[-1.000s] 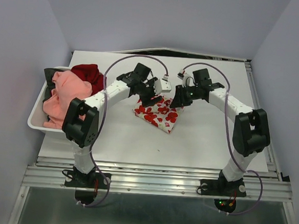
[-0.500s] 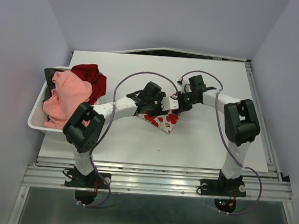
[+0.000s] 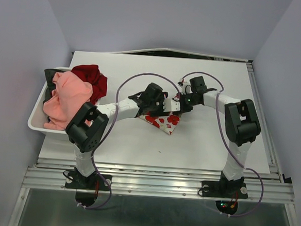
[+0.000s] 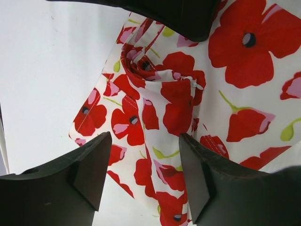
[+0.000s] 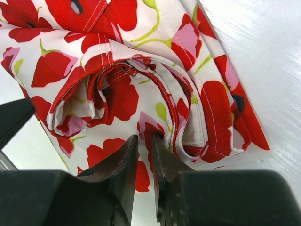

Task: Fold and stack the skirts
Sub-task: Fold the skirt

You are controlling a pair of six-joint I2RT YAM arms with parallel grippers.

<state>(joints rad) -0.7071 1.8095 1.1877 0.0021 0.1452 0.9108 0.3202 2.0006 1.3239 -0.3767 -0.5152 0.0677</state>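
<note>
The white skirt with red flower print (image 3: 164,121) lies bunched in folds at the middle of the table. My right gripper is down on its far edge; my left is still above the skirt. My left gripper (image 3: 160,107) stands open, and in the left wrist view its fingers (image 4: 145,139) straddle a raised ridge of the flowered skirt (image 4: 162,101). My right gripper (image 3: 178,105) has its jaws nearly together; in the right wrist view its tips (image 5: 144,137) pinch a red fold of the rolled cloth (image 5: 117,94). A salmon-pink skirt (image 3: 66,94) sits heaped in the bin at the left.
A white bin (image 3: 36,120) stands at the table's left edge, holding the pink skirt, a dark red garment (image 3: 91,77) and a black one (image 3: 50,77). The white table (image 3: 205,142) ends at a metal rail in front. Grey walls close in on both sides.
Both arms have swung inward and lowered over the flowered skirt. The right jaws have narrowed onto a fold. The skirt's visible patch has shrunk under the grippers.
</note>
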